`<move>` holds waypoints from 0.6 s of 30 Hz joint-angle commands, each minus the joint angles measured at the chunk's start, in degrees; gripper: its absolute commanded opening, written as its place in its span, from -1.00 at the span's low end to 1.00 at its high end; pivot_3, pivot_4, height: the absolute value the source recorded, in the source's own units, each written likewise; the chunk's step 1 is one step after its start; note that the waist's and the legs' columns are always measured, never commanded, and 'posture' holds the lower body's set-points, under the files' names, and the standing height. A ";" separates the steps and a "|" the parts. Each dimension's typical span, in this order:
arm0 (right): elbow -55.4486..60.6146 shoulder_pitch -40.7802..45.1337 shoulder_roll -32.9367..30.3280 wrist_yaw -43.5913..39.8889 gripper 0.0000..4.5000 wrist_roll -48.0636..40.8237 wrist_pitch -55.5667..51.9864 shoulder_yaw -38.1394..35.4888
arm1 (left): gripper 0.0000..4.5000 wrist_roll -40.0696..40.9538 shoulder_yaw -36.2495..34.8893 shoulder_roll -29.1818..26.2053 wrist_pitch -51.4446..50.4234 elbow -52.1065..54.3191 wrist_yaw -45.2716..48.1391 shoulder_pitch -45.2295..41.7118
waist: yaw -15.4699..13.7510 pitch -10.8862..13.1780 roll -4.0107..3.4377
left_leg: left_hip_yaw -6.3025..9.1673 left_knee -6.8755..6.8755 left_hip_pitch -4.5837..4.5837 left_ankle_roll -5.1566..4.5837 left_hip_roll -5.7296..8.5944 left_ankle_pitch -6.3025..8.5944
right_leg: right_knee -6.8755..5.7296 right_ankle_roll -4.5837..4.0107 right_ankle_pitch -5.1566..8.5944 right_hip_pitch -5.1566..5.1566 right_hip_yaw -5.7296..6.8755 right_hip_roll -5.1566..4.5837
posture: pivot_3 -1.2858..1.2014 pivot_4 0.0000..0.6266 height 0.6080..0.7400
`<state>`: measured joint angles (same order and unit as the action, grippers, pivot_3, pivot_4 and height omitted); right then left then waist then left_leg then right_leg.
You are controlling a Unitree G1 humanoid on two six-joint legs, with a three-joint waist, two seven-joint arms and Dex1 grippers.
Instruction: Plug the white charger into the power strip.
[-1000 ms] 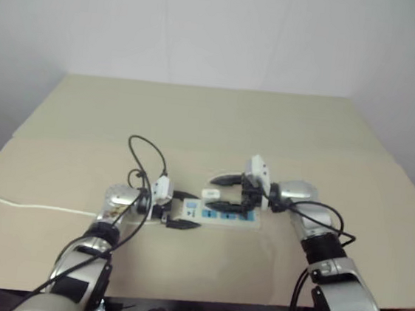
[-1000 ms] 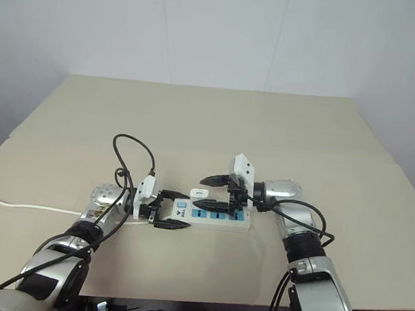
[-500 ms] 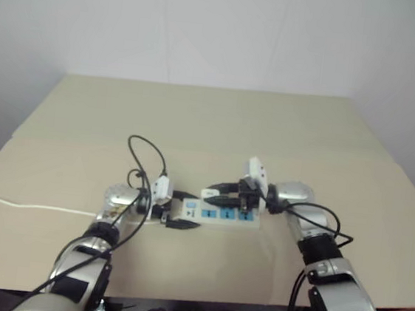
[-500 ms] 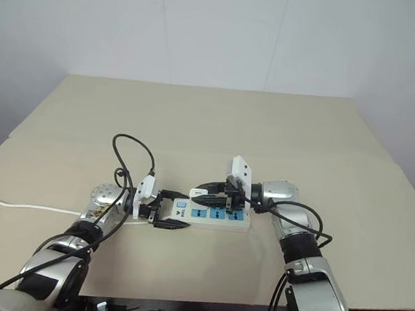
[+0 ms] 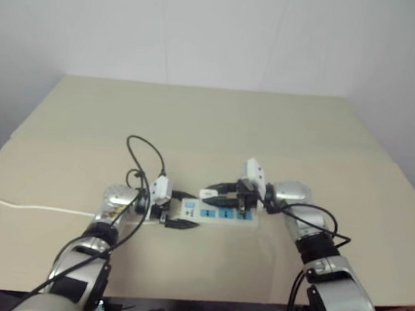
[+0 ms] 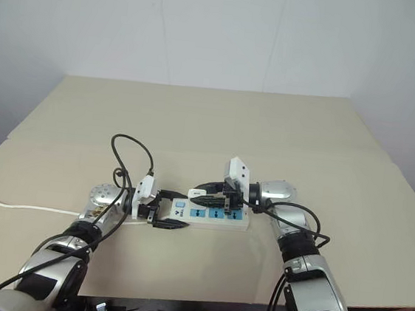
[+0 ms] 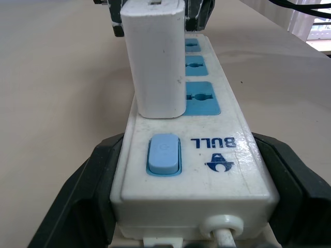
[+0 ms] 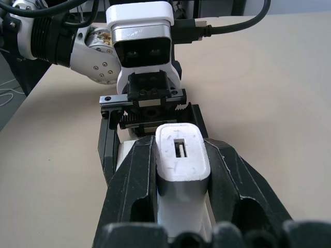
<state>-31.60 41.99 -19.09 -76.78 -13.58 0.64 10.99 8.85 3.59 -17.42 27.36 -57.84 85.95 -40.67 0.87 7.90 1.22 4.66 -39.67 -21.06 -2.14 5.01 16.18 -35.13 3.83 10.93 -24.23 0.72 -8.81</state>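
The power strip (image 6: 215,214) lies flat on the tan table (image 6: 218,127), a white bar with blue socket faces and a blue switch (image 7: 164,154). My left gripper (image 6: 168,211) is shut on the strip's switch end, one black finger (image 7: 85,191) on each long side. The white charger (image 7: 155,57) stands upright on the strip, over the socket nearest the switch; its prongs are hidden. My right gripper (image 8: 182,150) reaches in from the right, shut on the charger (image 8: 182,160), with its fingers (image 8: 138,175) pressed against both sides.
The strip's thin white cord (image 6: 24,205) runs left across the table and off its edge. A black cable loop (image 6: 129,155) arches above my left wrist. The table's far half is bare, with a white wall behind it.
My right gripper, open around the charger a second ago, has shut on it. The left gripper and the strip have stayed put.
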 commanded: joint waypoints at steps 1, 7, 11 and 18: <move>-2.46 -2.02 -0.61 2.17 -0.51 3.68 -0.47 1.68 | 0.46 -1.61 1.82 0.31 0.22 0.44 0.93 0.72 | 0.00 0.00 0.00 | 0.00 0.00 0.00 0.00 0.00 0.00 | 0.00 0.00 0.00 0.00 0.00 0.00 | 0.03 -0.52 1.00; -5.21 -3.10 -0.70 2.84 -0.51 4.64 2.60 1.81 | 0.46 -1.64 1.87 0.29 0.05 0.48 0.90 0.79 | 0.01 0.00 0.00 | 0.00 0.00 0.04 0.00 0.00 0.00 | 0.00 0.00 0.00 0.04 0.00 0.00 | 0.03 -0.52 1.00; -6.17 -3.67 -0.48 3.06 -0.51 5.10 4.88 2.10 | 0.46 -1.63 1.90 0.26 -0.02 0.58 0.88 0.85 | 0.01 0.00 0.00 | 0.00 0.00 0.14 0.00 0.00 0.00 | 0.00 0.00 0.00 0.12 -0.01 0.00 | 0.03 -0.52 1.00; -6.68 -2.43 -0.32 3.76 -0.51 5.16 -0.26 2.66 | 0.46 -1.63 1.92 0.12 -0.20 0.67 0.95 0.84 | 0.09 -0.01 0.00 | 0.00 0.01 0.24 0.00 -0.01 0.00 | -0.01 0.00 0.00 0.17 -0.02 0.01 | 0.03 -0.52 1.00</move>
<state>-33.50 41.06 -18.60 -75.83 -13.58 3.81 10.99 8.82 3.60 -17.63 26.56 -57.86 85.60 -40.48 0.96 7.89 1.22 4.66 -39.66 -20.82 -2.14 4.99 16.18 -35.14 3.83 10.93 -24.05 0.69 -8.79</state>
